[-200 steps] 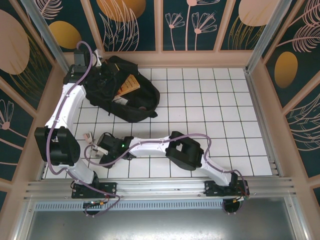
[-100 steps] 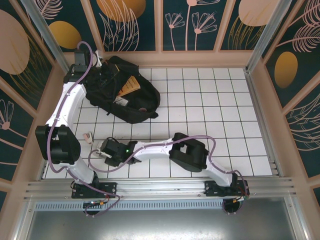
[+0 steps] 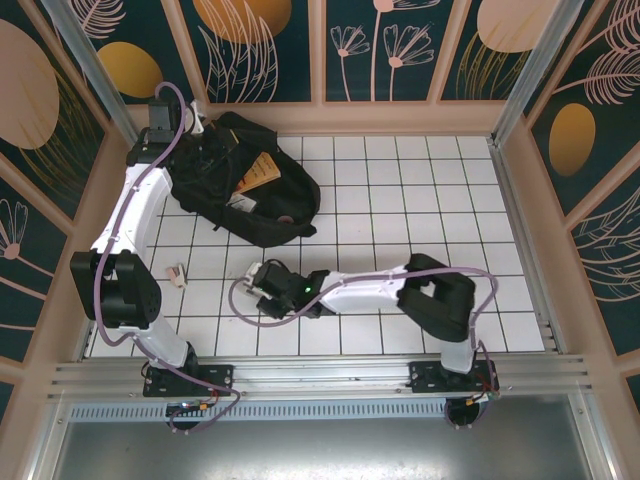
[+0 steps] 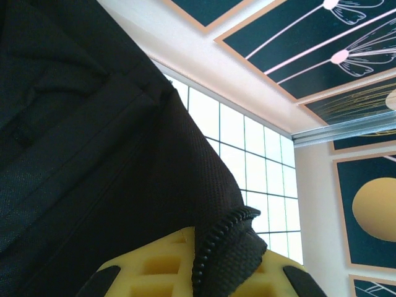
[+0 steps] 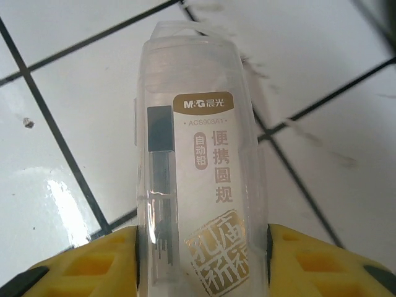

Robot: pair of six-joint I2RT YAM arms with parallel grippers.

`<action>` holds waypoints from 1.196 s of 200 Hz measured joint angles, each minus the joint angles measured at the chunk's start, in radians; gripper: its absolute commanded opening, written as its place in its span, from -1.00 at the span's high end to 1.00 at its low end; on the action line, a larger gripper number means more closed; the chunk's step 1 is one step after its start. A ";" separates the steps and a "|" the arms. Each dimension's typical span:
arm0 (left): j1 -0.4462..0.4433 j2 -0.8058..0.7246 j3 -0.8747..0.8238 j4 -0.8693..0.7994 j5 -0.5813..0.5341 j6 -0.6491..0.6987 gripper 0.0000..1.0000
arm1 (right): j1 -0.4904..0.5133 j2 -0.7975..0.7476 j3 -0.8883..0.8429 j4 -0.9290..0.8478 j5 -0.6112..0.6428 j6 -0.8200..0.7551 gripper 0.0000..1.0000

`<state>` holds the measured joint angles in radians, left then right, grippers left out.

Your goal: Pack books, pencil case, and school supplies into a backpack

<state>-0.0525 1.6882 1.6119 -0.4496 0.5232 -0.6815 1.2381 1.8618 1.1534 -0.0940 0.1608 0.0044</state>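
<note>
Two grippers are in view. One black backpack [image 3: 265,205] lies in the upper left of the surface [image 3: 420,200], with one orange-brown book [image 3: 262,168] showing in its opening. There the left gripper [image 4: 207,278] is pinched tight on the backpack's zippered edge. Lower centre-left in the top view, the right gripper [image 5: 204,272] is clamped on one clear tube [image 5: 198,154] over the white tiles. One small pink item [image 3: 178,273] lies apart at lower left.
</note>
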 measured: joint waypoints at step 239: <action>-0.042 -0.135 -0.116 0.045 0.012 -0.005 0.94 | -0.410 0.471 0.927 -0.220 -0.041 0.103 -0.27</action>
<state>-0.0940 1.5536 1.4960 -0.4046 0.5350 -0.6861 0.8284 2.3325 2.0808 -0.3138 0.1196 0.1078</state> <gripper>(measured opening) 0.092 0.605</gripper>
